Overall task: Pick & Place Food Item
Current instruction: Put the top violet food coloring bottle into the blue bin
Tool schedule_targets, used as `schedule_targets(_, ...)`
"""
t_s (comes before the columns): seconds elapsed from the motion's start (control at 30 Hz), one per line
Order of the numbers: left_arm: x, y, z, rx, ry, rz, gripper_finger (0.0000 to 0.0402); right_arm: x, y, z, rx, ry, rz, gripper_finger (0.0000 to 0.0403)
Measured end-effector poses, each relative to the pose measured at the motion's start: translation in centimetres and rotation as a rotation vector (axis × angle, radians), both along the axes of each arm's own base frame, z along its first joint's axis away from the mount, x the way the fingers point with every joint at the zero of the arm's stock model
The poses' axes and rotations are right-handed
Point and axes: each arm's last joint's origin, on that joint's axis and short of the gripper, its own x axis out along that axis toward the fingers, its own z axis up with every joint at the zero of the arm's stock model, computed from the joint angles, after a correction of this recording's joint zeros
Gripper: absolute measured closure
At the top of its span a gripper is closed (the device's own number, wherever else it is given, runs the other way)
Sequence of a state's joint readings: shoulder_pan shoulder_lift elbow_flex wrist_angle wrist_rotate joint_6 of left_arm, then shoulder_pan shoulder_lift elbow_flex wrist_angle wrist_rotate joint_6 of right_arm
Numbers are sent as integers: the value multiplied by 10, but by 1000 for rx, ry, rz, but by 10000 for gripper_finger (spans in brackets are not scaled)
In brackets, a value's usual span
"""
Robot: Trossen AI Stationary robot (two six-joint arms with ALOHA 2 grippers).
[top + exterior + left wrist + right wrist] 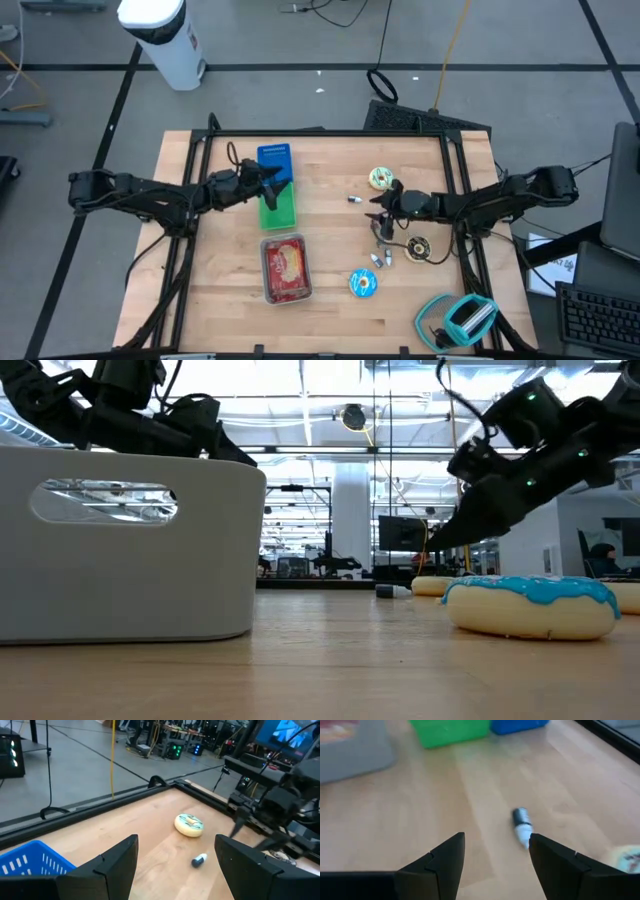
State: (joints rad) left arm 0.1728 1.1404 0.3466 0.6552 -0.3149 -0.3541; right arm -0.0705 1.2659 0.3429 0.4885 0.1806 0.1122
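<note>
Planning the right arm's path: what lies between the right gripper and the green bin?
In the high view, only a small battery on bare wood lies between the right gripper and the green bin.

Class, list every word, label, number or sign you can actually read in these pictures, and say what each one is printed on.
None can be read.
The red-filled tray carries a printed label, too small to read.
The paper beside the table shows blue print, too blurred.
The screens in the room behind are too far off.
</note>
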Motion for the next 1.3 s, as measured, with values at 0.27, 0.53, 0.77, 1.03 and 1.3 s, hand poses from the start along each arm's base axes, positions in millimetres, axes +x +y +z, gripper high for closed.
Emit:
schedule_targets(0.27,1,-3,0,-11,-6,-11,135,24,-21,-4,-26,110,30,193)
schedule_targets(0.53,1,-5,0,-43,-20,-16,135,46,-45,-25,-54,225,19,193)
schedule_targets(0.77,2,-9,-1,-41,-10,-34,135,52,-55,-36,-30,238,10,193)
schedule_targets(1.03,2,-9,-2,-42,-2,-37,135,52,-54,-38,-8,241,32,235)
schedule_targets(1.3,1,-9,-3,-44,16,-37,135,52,-53,-38,-3,247,39,305)
